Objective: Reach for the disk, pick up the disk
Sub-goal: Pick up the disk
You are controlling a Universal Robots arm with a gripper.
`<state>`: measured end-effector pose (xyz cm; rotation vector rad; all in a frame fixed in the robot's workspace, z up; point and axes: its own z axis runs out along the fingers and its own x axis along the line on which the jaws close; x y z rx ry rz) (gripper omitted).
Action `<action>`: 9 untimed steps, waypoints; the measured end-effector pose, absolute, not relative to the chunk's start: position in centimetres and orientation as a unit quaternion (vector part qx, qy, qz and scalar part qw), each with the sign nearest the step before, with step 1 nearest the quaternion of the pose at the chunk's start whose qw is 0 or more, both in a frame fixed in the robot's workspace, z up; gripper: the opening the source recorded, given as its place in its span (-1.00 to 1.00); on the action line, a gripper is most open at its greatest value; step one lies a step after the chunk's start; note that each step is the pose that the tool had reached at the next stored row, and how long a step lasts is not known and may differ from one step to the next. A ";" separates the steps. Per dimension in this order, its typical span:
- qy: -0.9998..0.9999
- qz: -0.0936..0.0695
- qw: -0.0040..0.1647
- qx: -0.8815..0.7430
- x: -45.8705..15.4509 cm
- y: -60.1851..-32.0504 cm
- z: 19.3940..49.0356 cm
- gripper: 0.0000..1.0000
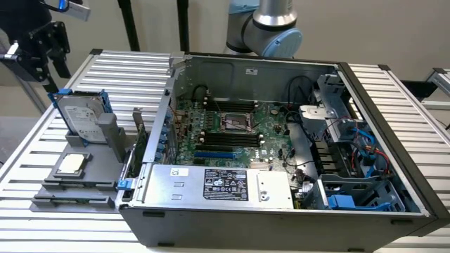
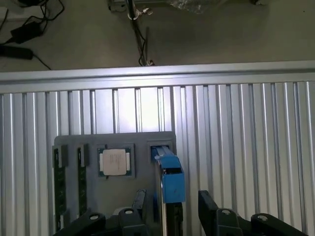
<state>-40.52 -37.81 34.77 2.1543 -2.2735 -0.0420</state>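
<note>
overhead, the gripper (image 2: 172, 197) hangs with jaws wide, not touching the disk (image 1: 83, 117). the disk stands on edge in a grey holder (image 1: 98, 171) on the slatted table (image 1: 21, 174), beside the open case (image 1: 281, 221); a chip (image 1: 72, 164) lies near it.

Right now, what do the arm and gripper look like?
The arm shows a rounded silver-grey joint with a shiny metal ring and pale blue trim. The gripper is matte black, with two blocky fingers on a black body and round screw bosses at their bases.
</note>
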 end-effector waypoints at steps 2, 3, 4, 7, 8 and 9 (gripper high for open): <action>-0.725 -0.013 0.005 0.688 -40.5 -37.8 34.4 0.08; -0.725 -0.013 0.005 0.689 -40.5 -37.8 34.2 0.08; -0.725 -0.013 0.005 0.689 -40.5 -37.8 34.1 0.08; -0.724 -0.013 0.005 0.690 -40.5 -37.8 33.5 0.08; -0.724 -0.013 0.004 0.690 -40.5 -37.8 33.3 0.08; -0.723 -0.013 0.004 0.690 -40.5 -37.8 33.1 0.08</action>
